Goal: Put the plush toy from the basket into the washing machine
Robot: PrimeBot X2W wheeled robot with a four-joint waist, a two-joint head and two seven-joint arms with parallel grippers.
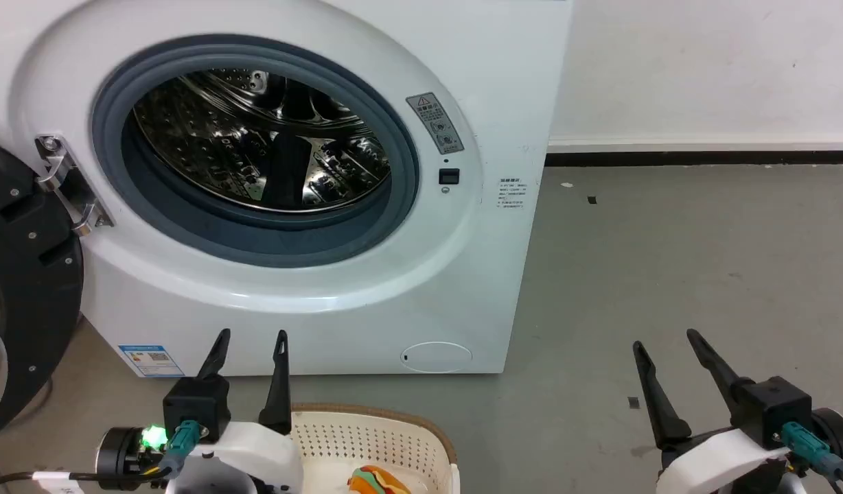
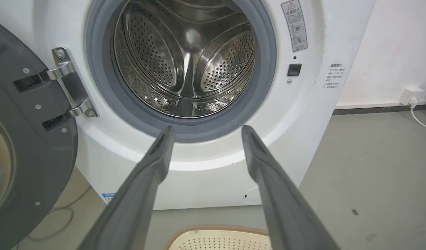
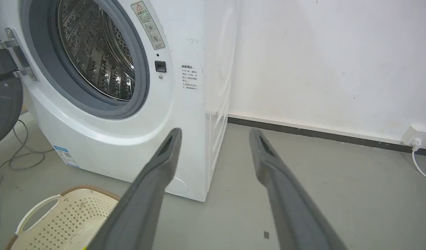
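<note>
Nothing grabbed yet: the plush toy [image 1: 377, 480] lies in the basket [image 1: 339, 439], right in front of the washing machine [image 1: 312, 302]

Left gripper [image 1: 251, 336] hovers over the basket's near-left edge, its 2 fingers spread and empty; right gripper [image 1: 665, 339] waits well apart over bare floor, also spread; next, I'd say, the left dips down onto the toy; door [image 1: 23, 295] hangs open, drum [image 1: 263, 137] ready.

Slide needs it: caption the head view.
Open left gripper and right gripper face white front-loading washing machine; orange hamburger plush toy lies in cream perforated basket.
</note>
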